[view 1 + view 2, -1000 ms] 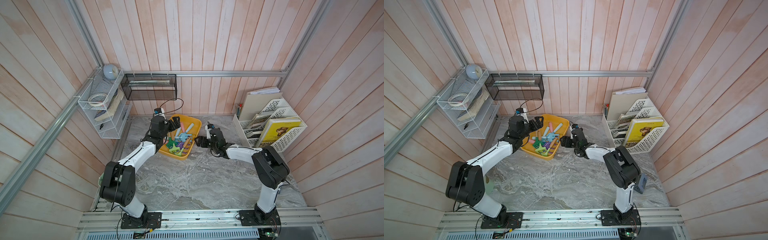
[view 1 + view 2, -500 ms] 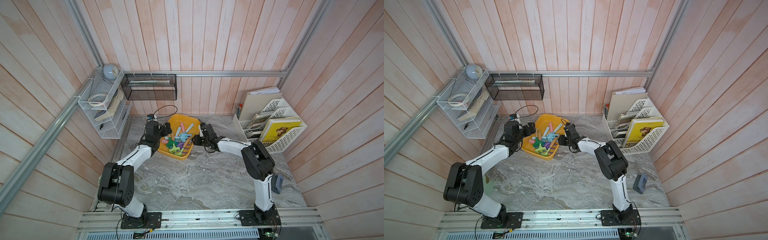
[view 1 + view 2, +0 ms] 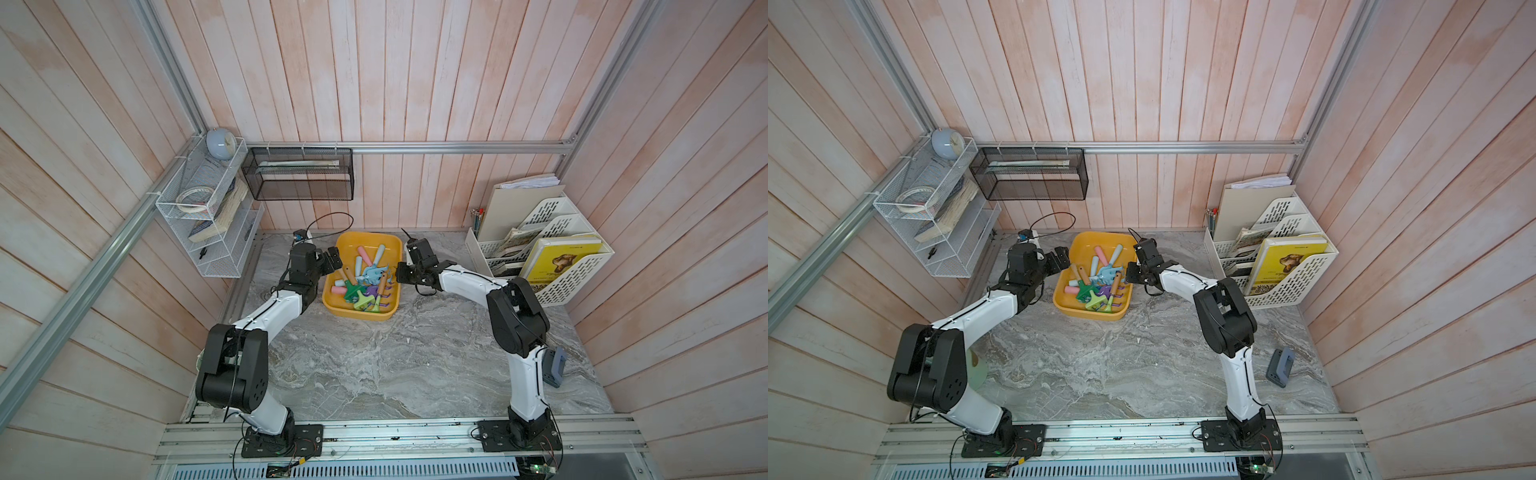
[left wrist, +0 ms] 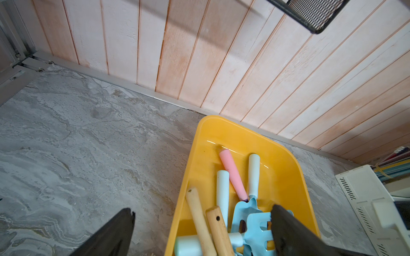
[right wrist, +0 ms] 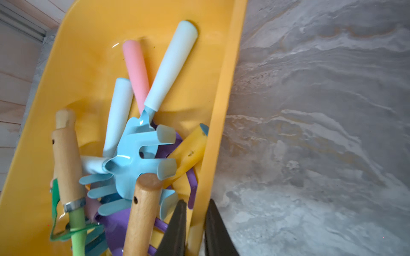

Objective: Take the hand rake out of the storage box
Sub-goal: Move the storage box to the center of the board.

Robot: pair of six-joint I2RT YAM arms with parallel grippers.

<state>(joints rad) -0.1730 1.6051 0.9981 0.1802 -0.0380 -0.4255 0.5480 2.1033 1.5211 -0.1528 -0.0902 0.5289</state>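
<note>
The yellow storage box (image 3: 360, 316) (image 3: 1091, 314) sits at the back of the marble table with several small garden tools piled in it. A light blue hand rake (image 3: 372, 272) (image 3: 1107, 272) (image 5: 133, 155) (image 4: 257, 228) lies on top of the pile, among wooden-handled, green and purple tools. My right gripper (image 3: 400, 277) (image 3: 1130, 277) (image 5: 196, 201) is shut on the box's right rim (image 5: 224, 88), one finger inside and one outside. My left gripper (image 3: 336, 262) (image 3: 1062, 259) (image 4: 202, 210) stands open above the left rim (image 4: 184, 177), holding nothing.
A white perforated file rack (image 3: 575, 268) with books stands at the right. A black mesh basket (image 3: 299, 178) and a white wire shelf (image 3: 203, 224) hang on the back-left walls. A small grey object (image 3: 555, 368) lies near the right arm's base.
My right gripper's jaws have closed on the box's right rim. My left gripper has drawn back from over the box to above its left rim, still open.
</note>
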